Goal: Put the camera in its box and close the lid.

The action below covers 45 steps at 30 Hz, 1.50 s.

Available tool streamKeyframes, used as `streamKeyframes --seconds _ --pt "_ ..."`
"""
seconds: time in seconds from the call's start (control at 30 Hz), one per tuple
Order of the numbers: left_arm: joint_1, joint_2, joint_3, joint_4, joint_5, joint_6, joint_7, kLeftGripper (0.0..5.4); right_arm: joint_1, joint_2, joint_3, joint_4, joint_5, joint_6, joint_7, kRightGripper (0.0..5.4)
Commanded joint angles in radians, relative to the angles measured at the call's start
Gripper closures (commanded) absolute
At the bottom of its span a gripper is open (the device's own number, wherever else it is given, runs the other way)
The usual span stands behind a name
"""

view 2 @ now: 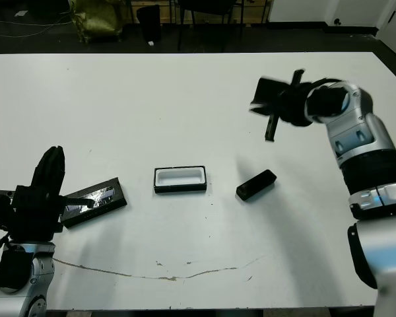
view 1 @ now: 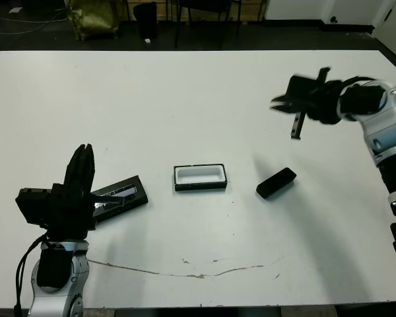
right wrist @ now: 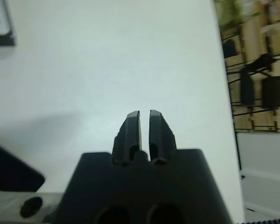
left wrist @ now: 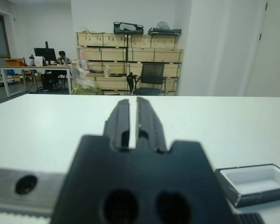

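Camera seen on table right of box, long axis diagonal; right gripper, fingers pressed together and empty, raised beyond it, nearer; left gripper likewise closed, by lid

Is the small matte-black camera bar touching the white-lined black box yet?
Apart. The left eye view shows bare white table between the camera bar and the box; the camera lies to its right.
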Motion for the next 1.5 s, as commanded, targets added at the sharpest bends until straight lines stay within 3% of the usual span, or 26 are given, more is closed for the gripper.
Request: streamKeyframes --seconds 0.03,0.47,0.83,1.0,1.2,1.5 --pt "0.003 0.010 0.001 0.013 0.010 0.011 -0.001 5.37 0.027 -0.006 0.014 -0.018 -0.015 0.074 0.037 5.40" --pt "0.013 0.007 0.000 0.013 0.006 0.003 -0.005 5.37 0.102 -0.008 0.059 -0.089 -0.079 0.125 0.061 5.40" --pt "0.020 0.004 -0.006 0.016 0.016 -0.007 0.001 5.37 0.147 -0.016 0.079 -0.102 -0.102 0.087 0.058 5.40" --pt "0.019 0.001 -0.008 0.018 0.003 -0.006 -0.003 5.37 0.163 -0.010 0.062 -0.079 -0.073 0.062 0.071 5.40" --pt "0.020 0.002 -0.010 0.013 0.013 0.002 0.004 5.37 0.161 -0.013 0.061 -0.084 -0.070 0.090 0.089 5.40" --pt "0.021 0.002 -0.010 0.021 0.010 -0.012 -0.001 5.37 0.164 -0.026 0.054 -0.067 -0.056 0.052 0.108 5.40"
